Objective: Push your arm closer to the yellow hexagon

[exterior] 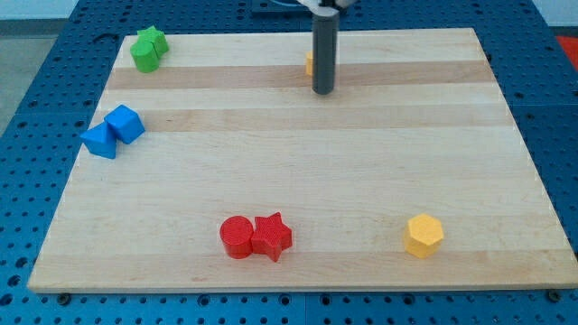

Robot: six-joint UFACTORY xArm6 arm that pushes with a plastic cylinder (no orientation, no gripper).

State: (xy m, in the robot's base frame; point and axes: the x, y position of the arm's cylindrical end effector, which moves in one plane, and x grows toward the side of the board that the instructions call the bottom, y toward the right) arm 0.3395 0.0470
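Note:
The yellow hexagon [423,236] lies near the view's bottom right of the wooden board [361,162]. My tip [323,91] rests on the board near the view's top centre, far up and to the left of the hexagon. A small yellow-orange block [310,63] is mostly hidden behind the rod, just left of it; its shape cannot be made out.
A red cylinder [237,237] and a red star [272,236] touch each other at the bottom centre. A blue cube [125,123] and a blue triangular block [98,141] sit at the left edge. Two green blocks [148,49] sit at the top left corner.

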